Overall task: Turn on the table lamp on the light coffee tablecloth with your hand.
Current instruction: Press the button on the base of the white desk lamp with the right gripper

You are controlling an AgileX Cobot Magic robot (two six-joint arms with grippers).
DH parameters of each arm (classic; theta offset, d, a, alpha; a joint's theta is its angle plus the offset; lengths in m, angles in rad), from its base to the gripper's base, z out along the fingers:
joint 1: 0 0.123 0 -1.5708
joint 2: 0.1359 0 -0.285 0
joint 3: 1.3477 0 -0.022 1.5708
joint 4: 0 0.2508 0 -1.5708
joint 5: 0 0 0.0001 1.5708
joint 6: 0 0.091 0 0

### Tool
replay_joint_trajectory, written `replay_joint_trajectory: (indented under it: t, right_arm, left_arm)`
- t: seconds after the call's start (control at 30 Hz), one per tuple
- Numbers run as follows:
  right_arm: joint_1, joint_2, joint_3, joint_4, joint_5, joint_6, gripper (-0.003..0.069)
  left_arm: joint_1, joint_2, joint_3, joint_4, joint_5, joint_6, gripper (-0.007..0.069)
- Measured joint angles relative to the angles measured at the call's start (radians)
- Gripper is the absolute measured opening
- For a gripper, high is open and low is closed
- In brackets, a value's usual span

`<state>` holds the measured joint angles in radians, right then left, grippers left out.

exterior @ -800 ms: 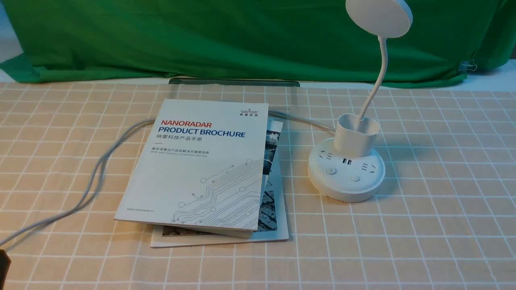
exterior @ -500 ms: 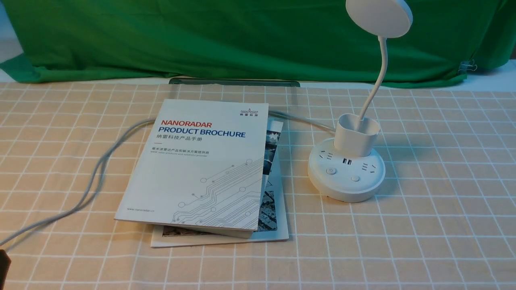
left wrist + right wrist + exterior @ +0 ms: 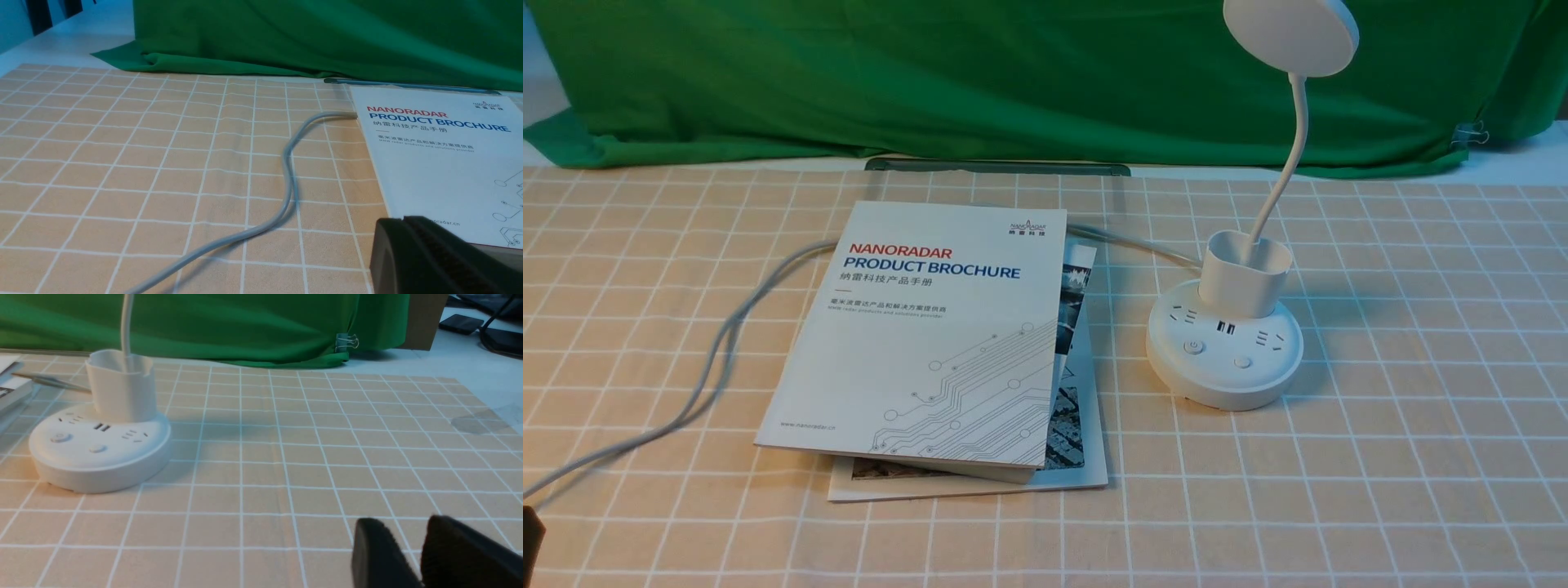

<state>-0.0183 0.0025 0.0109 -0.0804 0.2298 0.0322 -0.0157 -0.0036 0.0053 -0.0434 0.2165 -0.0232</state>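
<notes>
In the right middle of the front view, the table lamp [image 3: 1225, 359] is standing on the light coffee tablecloth [image 3: 1380, 457]. Its round base is sitting flat on the cloth, the cup-shaped holder is rising from the base, and the thin neck is bending up to the disc head at the upper edge of the frame. Two buttons are facing me on the near part of the base.

Left of the lamp, a brochure [image 3: 931, 343] is lying on a second booklet [image 3: 1086, 441], near the base but not touching it. A grey cable [image 3: 715, 351] is running from under the brochure toward the lower left corner. A green cloth [image 3: 972, 73] is hanging across the top.

Through the right wrist camera I am seeing the right gripper [image 3: 410, 539] with its two black fingers narrowly apart. Only cloth is showing between them, and they are holding nothing. It is sitting well apart from the lamp.

The left gripper [image 3: 404, 228] is showing only as a black block just beside the brochure's near edge, so I cannot tell whether its jaws are apart or together.
</notes>
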Motion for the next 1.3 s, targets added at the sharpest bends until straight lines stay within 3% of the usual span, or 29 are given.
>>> replay_joint_trajectory:
  t: [1.1,1.17,1.3]
  right_arm:
    - [0.000,0.000,0.000,0.001,-0.002,0.023,0.0239]
    - [0.000,0.000,0.000,0.001,-0.001,0.085,0.0239]
    - [0.000,0.000,0.000,0.004,-0.003,0.350,0.0239]
  left_arm:
    - [0.000,0.000,0.000,0.012,0.000,0.000,0.0021]
    - [0.000,0.000,0.000,0.013,0.000,0.000,0.0021]
    - [0.000,0.000,0.000,0.013,0.000,0.000,0.0021]
